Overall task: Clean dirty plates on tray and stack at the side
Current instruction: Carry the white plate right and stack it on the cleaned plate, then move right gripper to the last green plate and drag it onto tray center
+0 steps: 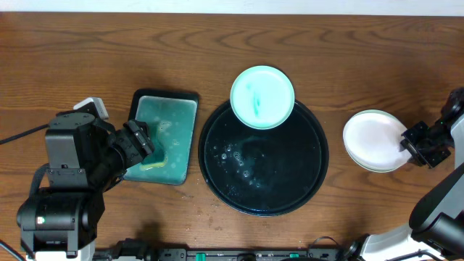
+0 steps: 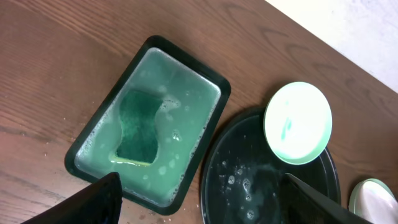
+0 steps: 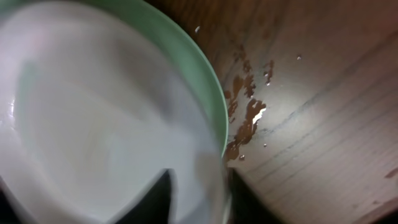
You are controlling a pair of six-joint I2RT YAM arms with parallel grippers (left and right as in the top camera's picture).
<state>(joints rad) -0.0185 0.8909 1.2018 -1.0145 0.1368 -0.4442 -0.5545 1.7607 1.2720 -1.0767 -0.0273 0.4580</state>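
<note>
**Plates: one on the tray, the rest in a stack at the side**

One plate (image 1: 262, 96) with a teal smear sits on the far edge of the big round black tray (image 1: 290, 174). It sticks out a little over the rim. The tray is wet and has small bubbles on it.

The stack of plates (image 1: 371, 141) is on the table (image 1: 72, 51), to the right of the tray and apart from it. The top plate looks white and clean. The right gripper (image 1: 407, 142) is at the right edge of this stack. In the blurry right wrist view the rim lies between its two fingers, but I cannot tell if they squeeze it. Water drops (image 3: 249, 121) lie on the wood just beside the stack.

The left gripper (image 1: 143, 139) hangs over the black dish (image 1: 167, 93) of teal water, left of the tray. Its jaws are wide apart and hold nothing. A green sponge (image 2: 138, 127) lies in the dish.
</note>
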